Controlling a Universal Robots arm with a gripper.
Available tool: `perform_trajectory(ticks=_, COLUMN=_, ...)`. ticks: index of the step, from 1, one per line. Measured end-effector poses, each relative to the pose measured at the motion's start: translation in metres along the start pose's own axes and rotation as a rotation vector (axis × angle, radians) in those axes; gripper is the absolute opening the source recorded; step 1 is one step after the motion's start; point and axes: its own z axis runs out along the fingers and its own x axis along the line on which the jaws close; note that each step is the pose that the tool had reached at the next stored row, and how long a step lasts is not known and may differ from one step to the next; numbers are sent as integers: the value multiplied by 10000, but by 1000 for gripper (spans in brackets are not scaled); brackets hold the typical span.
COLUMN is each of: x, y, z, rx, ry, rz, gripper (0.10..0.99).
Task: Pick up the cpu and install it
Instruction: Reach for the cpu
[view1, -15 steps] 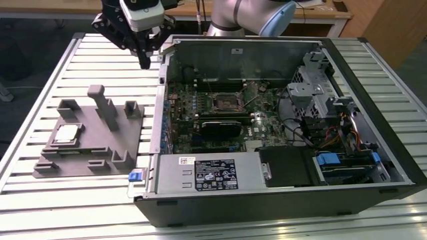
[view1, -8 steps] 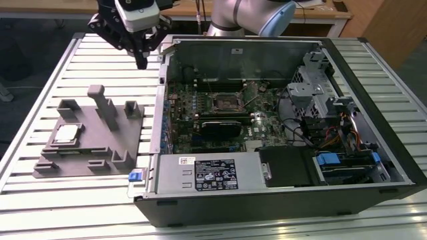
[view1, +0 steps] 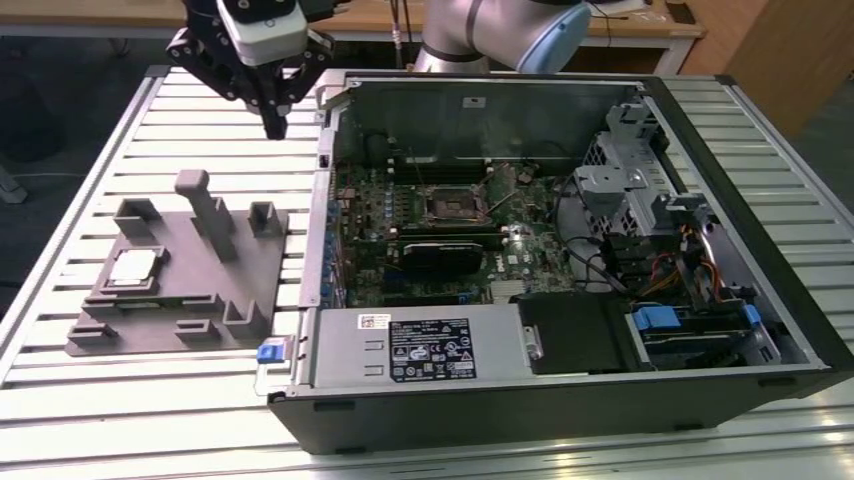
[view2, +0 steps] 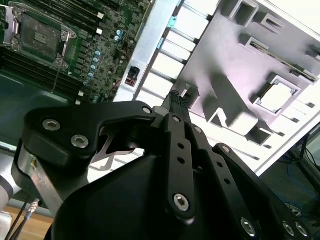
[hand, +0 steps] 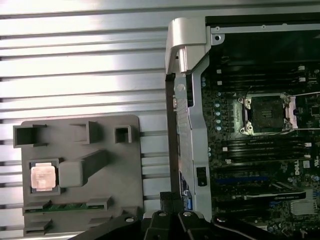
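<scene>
CPU (view1: 134, 268) lies in its pocket at the exterior view's left end of the grey fixture (view1: 187, 305) on the slatted table (view1: 174, 140) — not yet picked up, so by my reckoning the whole job is left to do. It sits flat, silvery top facing up; being square it has no real long axis, and its edges run true with the pocket walls. Further right and higher, the gripper (view1: 275, 126) hangs above the slats beside the fixture's far end, jaws pressed together on nothing, well apart from the chip. Right again, inside the open computer case (view1: 534, 400), the dark socket (view1: 451, 205) looks empty — nothing installed.
</scene>
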Motion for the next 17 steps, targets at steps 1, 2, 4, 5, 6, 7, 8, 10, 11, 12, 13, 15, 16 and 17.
perform_trajectory(ticks=1, x=11, y=-1, z=1, rx=1, ry=3, rz=0, gripper=106)
perform_trajectory(ticks=2, x=21, y=-2, z=2, rx=1, ry=6, rz=1, gripper=106)
perform_trajectory(ticks=4, x=40, y=-3, z=4, rx=1, ry=12, rz=1, gripper=106)
perform_trajectory(ticks=5, x=50, y=-4, z=5, rx=1, ry=15, rz=1, gripper=106)
perform_trajectory(ticks=6, x=60, y=-5, z=6, rx=1, ry=18, rz=1, gripper=106)
perform_trajectory(ticks=7, x=70, y=-6, z=7, rx=2, ry=22, rz=0, gripper=106)
perform_trajectory(ticks=8, x=80, y=-7, z=8, rx=2, ry=26, rz=1, gripper=106)
perform_trajectory(ticks=10, x=99, y=-8, z=11, rx=2, ry=33, rz=2, gripper=106)
perform_trajectory(ticks=11, x=107, y=-9, z=12, rx=2, ry=37, rz=1, gripper=106)
perform_trajectory(ticks=12, x=115, y=-9, z=13, rx=3, ry=43, rz=2, gripper=106)
perform_trajectory(ticks=13, x=123, y=-10, z=14, rx=3, ry=47, rz=2, gripper=106)
perform_trajectory(ticks=15, x=143, y=-12, z=16, rx=4, ry=55, rz=2, gripper=106)
perform_trajectory(ticks=16, x=151, y=-12, z=17, rx=4, ry=57, rz=3, gripper=106)
perform_trajectory(ticks=17, x=158, y=-13, z=18, rx=4, ry=61, rz=3, gripper=106)
